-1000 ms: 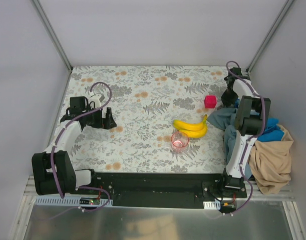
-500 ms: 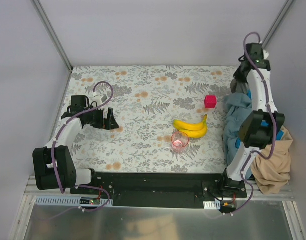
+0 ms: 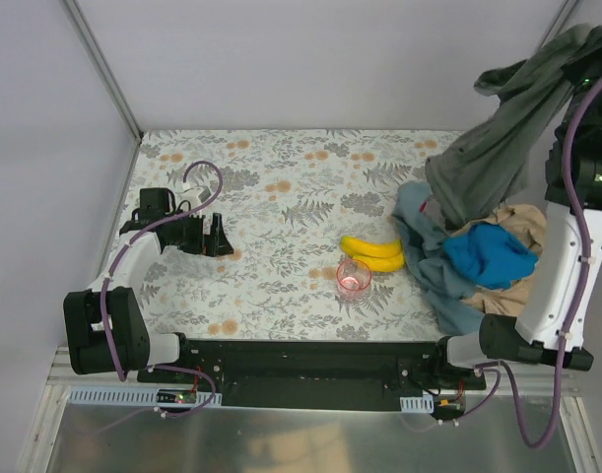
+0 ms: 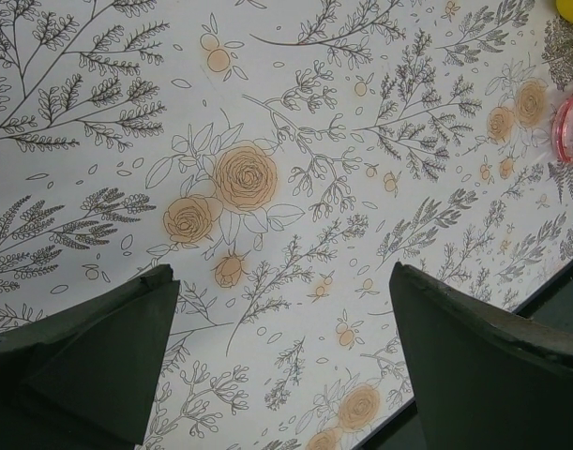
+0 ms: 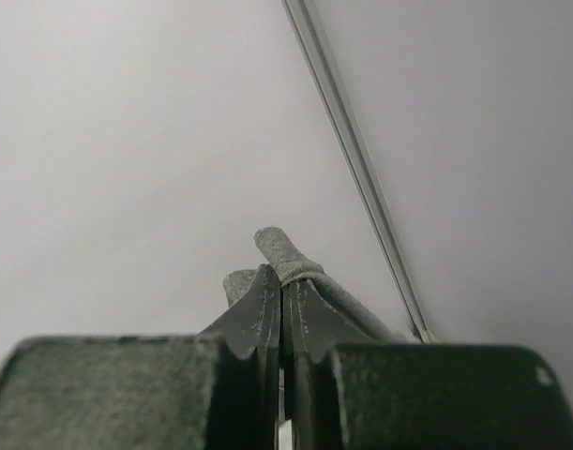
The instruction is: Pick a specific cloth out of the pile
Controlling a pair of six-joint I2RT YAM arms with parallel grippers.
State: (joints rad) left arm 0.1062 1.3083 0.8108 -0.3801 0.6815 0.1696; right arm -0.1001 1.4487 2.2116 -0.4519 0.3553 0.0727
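Note:
The dark grey-green cloth (image 3: 498,133) hangs high at the far right, held up by my right gripper (image 3: 588,44), which is shut on its top edge. In the right wrist view a fold of the cloth (image 5: 291,258) sticks out above the pinched gripper (image 5: 281,286). The cloth's lower end still touches the pile (image 3: 478,261) of bright blue, tan and slate blue-grey cloths on the right of the table. My left gripper (image 3: 214,236) is open and empty, low over the floral table at the left; it also shows in the left wrist view (image 4: 281,309).
A banana bunch (image 3: 372,251) and a pink cup (image 3: 354,277) lie just left of the pile. The pink cup's rim (image 4: 572,127) shows at the right edge of the left wrist view. Grey walls enclose the table; a metal corner post (image 5: 356,169) is near the right gripper.
My right arm has risen high, lifting the dark grey-green cloth out of the pile. The pile has spread out and shifted left, covering the red cube. The left arm has barely moved.

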